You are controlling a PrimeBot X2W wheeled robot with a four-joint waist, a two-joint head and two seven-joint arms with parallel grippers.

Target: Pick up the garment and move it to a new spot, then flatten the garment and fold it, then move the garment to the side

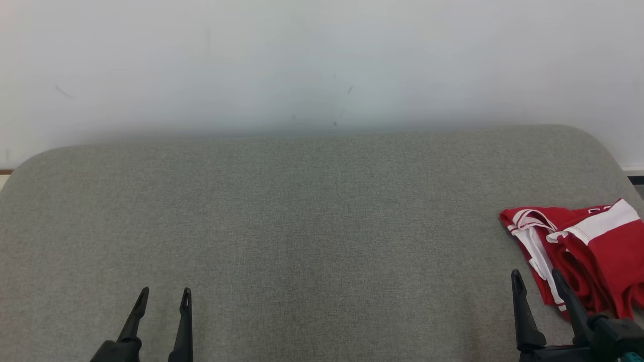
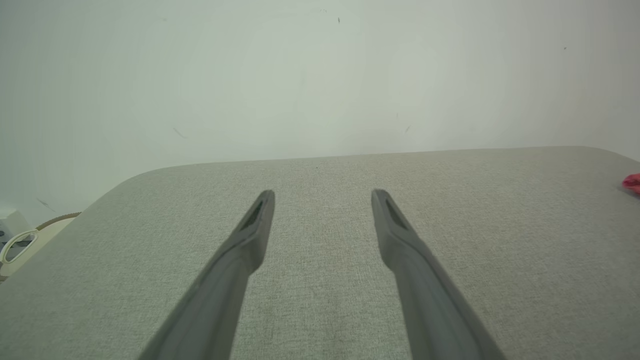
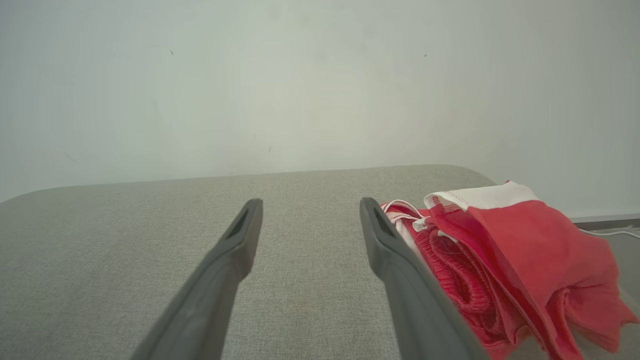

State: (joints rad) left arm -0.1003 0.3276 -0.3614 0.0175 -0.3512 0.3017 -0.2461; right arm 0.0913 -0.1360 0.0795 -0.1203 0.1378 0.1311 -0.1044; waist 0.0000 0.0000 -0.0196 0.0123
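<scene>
1. Right gripper (image 1: 536,274): its two dark fingers are spread apart with nothing between them, well above the grey padded top (image 1: 302,211).
2. Garment (image 1: 598,251): red with white trim, just beside the right gripper on its outer side. Near edge runs right by the outer finger; can't tell if they touch. It sits at the right end of the top, close to the edge.
3. Shape: bunched in loose layers, not spread flat. The white band (image 1: 598,223) is on the side away from the fingers. The white cord or stripes (image 1: 533,246) lie just past the fingertips. The ribbed gathered band (image 3: 457,280) runs along the outer finger.
4. Left gripper (image 1: 166,290): fingers also apart, holding nothing, well apart from the garment, grey top ahead of it.
5. Handling (my judgement): light, soft, limp cloth. It will sag and drape when lifted, and the layers may slide apart. The thick gathered band or a stitched hem looks like the best place to pinch, not a single loose layer or the cord.
6. Stage: this fits a heap waiting to be carried to a new spot, or a roughly folded piece already set at the side. The folds are too loose to settle which.
</scene>
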